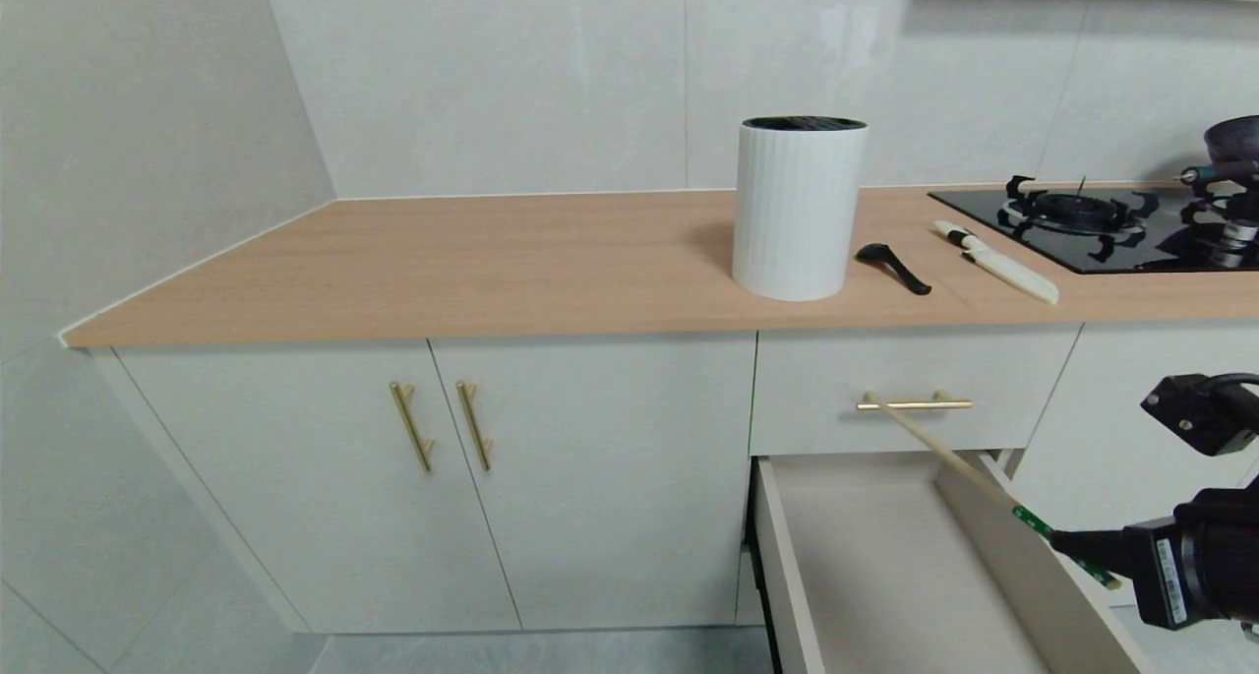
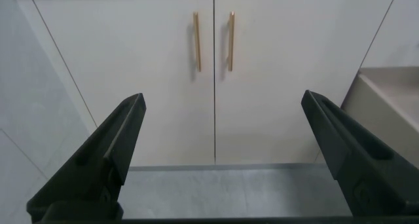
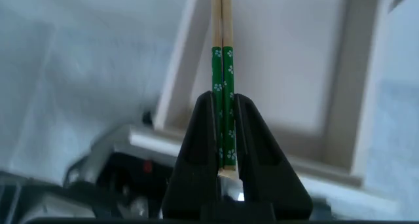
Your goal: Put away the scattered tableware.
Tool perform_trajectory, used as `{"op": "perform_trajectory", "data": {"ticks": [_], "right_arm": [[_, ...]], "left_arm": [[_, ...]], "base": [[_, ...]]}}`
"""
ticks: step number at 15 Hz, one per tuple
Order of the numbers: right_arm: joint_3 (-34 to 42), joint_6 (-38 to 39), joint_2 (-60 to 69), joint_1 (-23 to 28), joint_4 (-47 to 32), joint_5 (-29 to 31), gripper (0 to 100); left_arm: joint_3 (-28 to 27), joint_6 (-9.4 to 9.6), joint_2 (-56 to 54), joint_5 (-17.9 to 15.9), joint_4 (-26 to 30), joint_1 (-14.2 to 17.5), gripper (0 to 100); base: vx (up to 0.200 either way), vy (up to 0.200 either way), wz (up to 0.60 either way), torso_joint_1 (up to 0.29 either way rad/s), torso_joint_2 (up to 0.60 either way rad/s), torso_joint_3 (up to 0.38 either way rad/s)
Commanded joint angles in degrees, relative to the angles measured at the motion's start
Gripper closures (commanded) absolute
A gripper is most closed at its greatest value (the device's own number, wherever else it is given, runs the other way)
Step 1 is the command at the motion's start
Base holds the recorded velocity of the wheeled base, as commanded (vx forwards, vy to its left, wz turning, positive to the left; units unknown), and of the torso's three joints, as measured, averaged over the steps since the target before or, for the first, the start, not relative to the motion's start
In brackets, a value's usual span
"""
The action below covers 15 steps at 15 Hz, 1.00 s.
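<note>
Two chopsticks (image 3: 221,73), pale wood with green patterned ends, are pinched side by side in my right gripper (image 3: 221,103). Its fingers are clenched on the green ends. The long bare shafts run well past the fingertips, out over the open drawer (image 1: 777,546), which sits below and just ahead of those fingers.

I judge the task to be at an early stage, because this pair is held above the drawer and has not yet been let go. Well apart from the fingers, up on the counter (image 1: 492,261), a black spoon (image 1: 890,264) and a white knife (image 1: 998,264) lie beside a white ribbed holder (image 1: 799,207). Those two look like what is left to put away.

My left gripper (image 2: 222,99) hangs low, facing the cabinet doors (image 2: 216,67). Its fingers are spread wide with nothing between them.
</note>
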<state>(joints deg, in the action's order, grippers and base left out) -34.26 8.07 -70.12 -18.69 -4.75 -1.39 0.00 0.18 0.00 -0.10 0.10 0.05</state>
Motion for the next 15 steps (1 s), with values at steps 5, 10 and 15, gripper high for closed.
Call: {"op": "perform_trajectory", "data": {"ticks": [5, 10, 15], "right_arm": [[6.1, -0.1, -3.4, -3.7, 3.0, -0.1, 100], [6.7, 0.0, -18.7, -3.6, 15.0, 0.0, 100], [1.0, -0.1, -37.9, -2.1, 28.9, 1.4, 100]], "left_arm": [[0.0, -0.01, 0.0, 0.0, 0.0, 0.0, 0], [0.0, -0.01, 0.0, 0.0, 0.0, 0.0, 0], [0.0, -0.01, 0.0, 0.0, 0.0, 0.0, 0]], "base": [[0.0, 0.0, 0.0, -0.113, 0.46, 0.333], [0.0, 0.0, 0.0, -0.048, 0.34, 0.278], [0.0, 0.0, 0.0, -0.01, 0.04, 0.041]]}}
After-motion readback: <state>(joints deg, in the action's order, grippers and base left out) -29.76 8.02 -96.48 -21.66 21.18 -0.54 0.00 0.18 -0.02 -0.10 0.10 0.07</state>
